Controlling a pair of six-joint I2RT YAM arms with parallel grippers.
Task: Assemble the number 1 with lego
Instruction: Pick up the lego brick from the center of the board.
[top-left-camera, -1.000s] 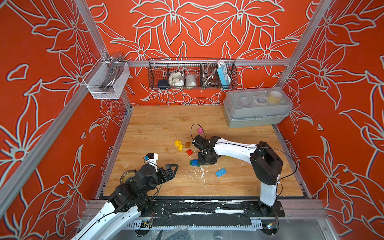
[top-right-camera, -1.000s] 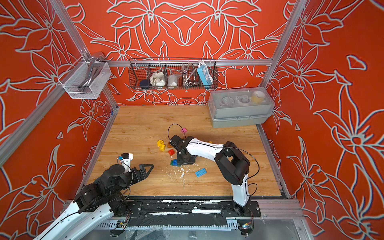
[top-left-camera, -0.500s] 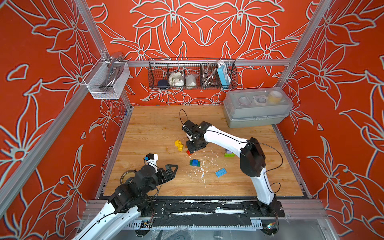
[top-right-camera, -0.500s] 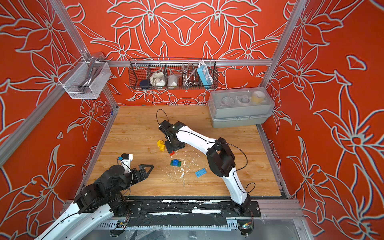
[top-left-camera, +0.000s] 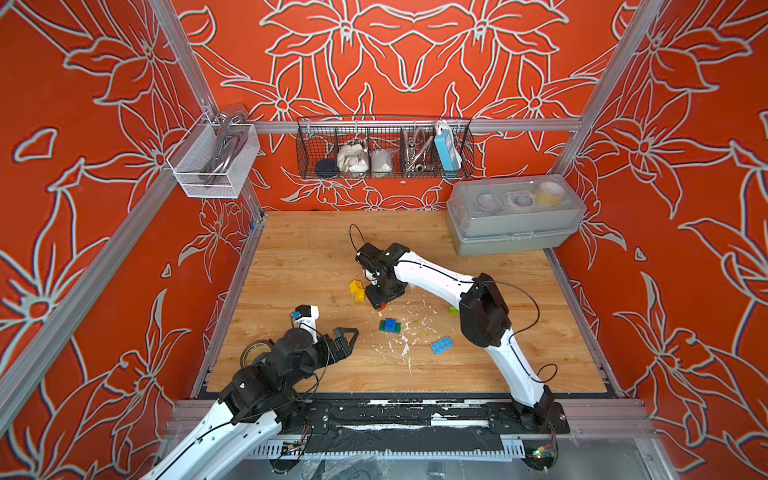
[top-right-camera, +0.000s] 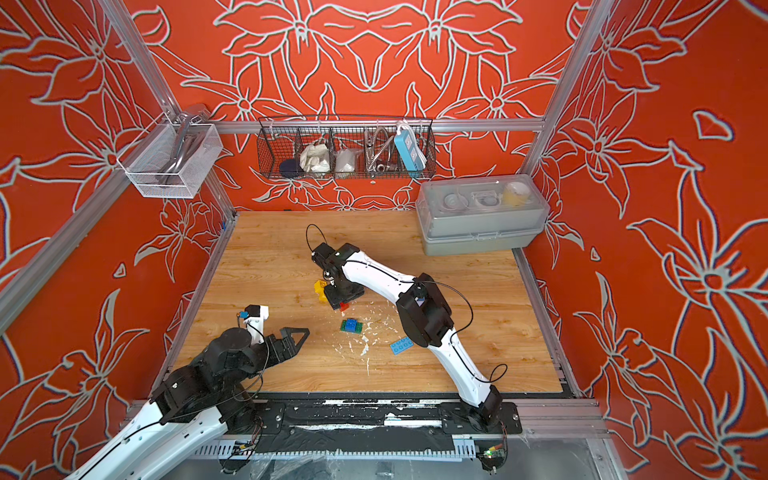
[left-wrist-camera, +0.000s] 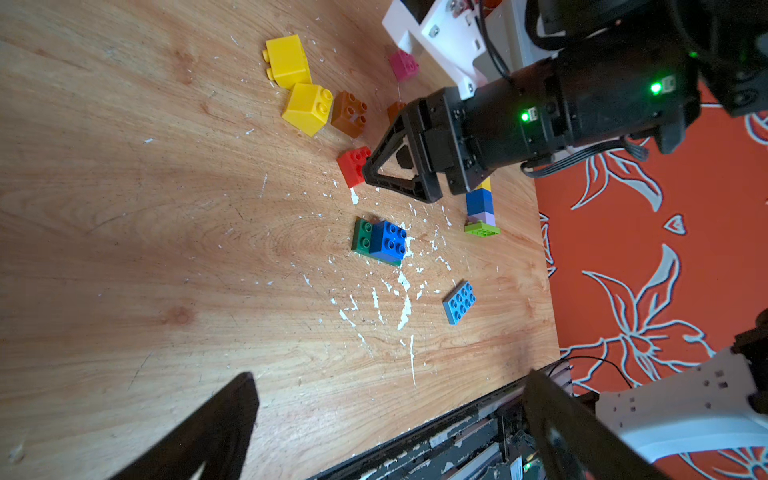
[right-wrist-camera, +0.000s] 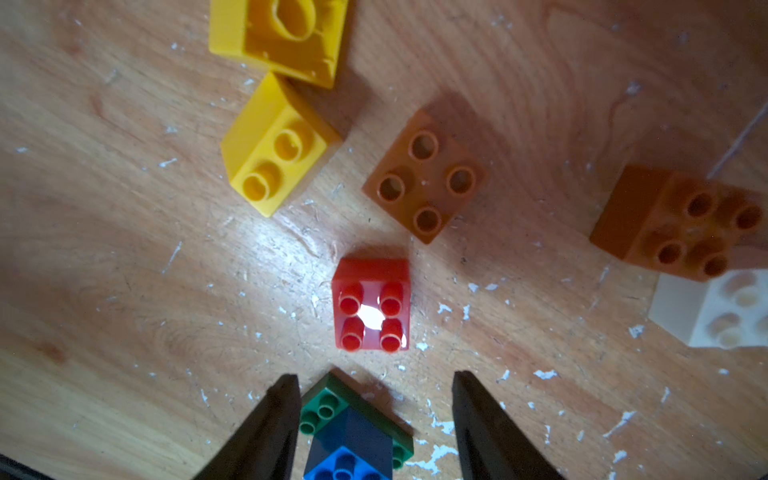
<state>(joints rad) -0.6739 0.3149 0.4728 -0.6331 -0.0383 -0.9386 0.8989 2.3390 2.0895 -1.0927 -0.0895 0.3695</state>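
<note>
You have 1 blue brick (left-wrist-camera: 388, 243) on the green plate (left-wrist-camera: 362, 235), the red brick (right-wrist-camera: 371, 305) loose; left gripper (left-wrist-camera: 392, 374) and right gripper (right-wrist-camera: 376, 376) both gape empty.

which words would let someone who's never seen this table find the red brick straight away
On the wooden table, look near the middle, by the tip of the right gripper. The red brick sits there studs up, between a brown brick and a blue brick on a green plate. It is the only red piece among them.
</note>
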